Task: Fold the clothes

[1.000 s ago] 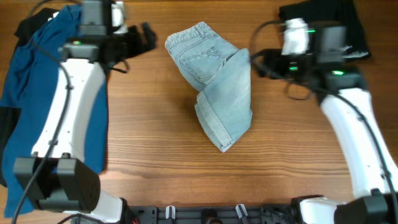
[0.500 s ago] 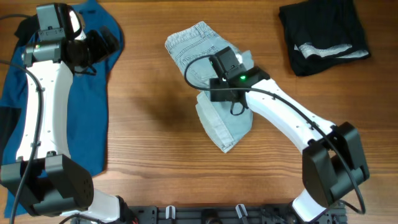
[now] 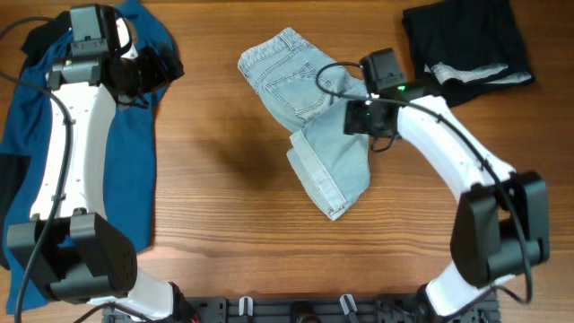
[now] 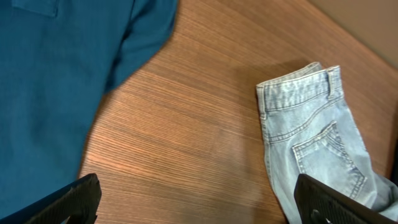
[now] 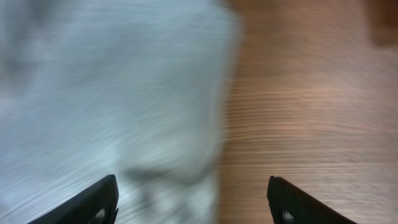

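Observation:
The pale blue denim shorts (image 3: 318, 126) lie folded over themselves mid-table, waistband at the far left and a cuffed hem at the near end. They also show in the left wrist view (image 4: 317, 143) and, blurred, in the right wrist view (image 5: 112, 93). My right gripper (image 3: 359, 119) hovers open over the shorts' right edge, denim under its left finger and bare wood under its right one (image 5: 199, 205). My left gripper (image 3: 170, 67) is open and empty at the far left, by the blue shirt's edge, over wood (image 4: 202, 208).
A large dark blue shirt (image 3: 90, 161) covers the table's left side and shows in the left wrist view (image 4: 56, 81). A black garment with a white-grey stripe (image 3: 466, 45) lies at the far right corner. Bare wood lies between them round the shorts.
My right gripper swept left over the shorts, then back to their right edge; the lower fold shifted slightly right. My left gripper pulled back left toward the blue shirt.

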